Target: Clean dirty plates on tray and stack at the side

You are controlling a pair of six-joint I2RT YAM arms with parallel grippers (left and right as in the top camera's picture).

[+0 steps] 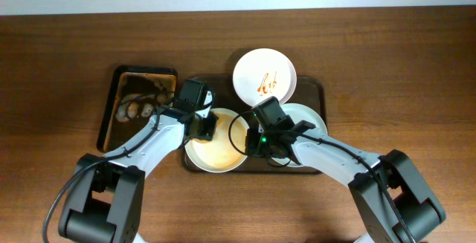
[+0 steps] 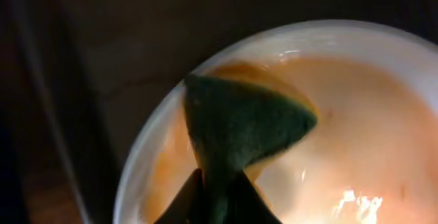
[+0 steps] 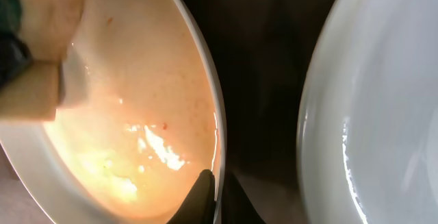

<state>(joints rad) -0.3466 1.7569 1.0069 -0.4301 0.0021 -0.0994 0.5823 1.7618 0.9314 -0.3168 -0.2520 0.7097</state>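
Observation:
Three plates lie on the dark-brown tray (image 1: 316,87). A white plate (image 1: 265,76) with orange-red sauce streaks lies at the back. A cream plate (image 1: 217,154) wet with orange smear lies front left. A pale mint-green plate (image 1: 309,115) lies at the right, partly under my right arm. My left gripper (image 2: 217,195) is shut on a green sponge (image 2: 239,125) that presses on the cream plate (image 2: 356,121). My right gripper (image 3: 217,198) is shut on the rim of the cream plate (image 3: 137,135). The green plate (image 3: 383,114) shows at the right.
A narrower black tray (image 1: 111,128) with brown liquid stands left of the brown tray. The wooden table (image 1: 67,57) reaches all round. A white wall edge runs along the back.

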